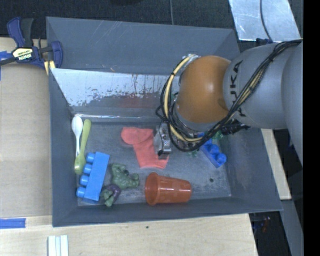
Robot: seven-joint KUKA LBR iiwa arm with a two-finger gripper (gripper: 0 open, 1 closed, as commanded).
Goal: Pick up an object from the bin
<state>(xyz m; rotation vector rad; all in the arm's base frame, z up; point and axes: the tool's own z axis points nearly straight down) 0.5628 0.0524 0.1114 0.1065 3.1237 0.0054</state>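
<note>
In bin (149, 52): spoons (80, 143) far L, large brick (94, 176) just below-R of them, toy figure (122, 179) beside brick's R, cup (168, 190) lying front-ctr, cloth (141, 145) behind cup, gripper (163, 148) at cloth's R edge, small brick (215, 154) further R.

I see my end effector (163, 144) low near the middle of the grey bin (149, 47), over the right edge of a flat red piece (140, 145), with an orange cup (168, 189) on its side nearby and a small blue brick (215, 156) under the arm.
</note>
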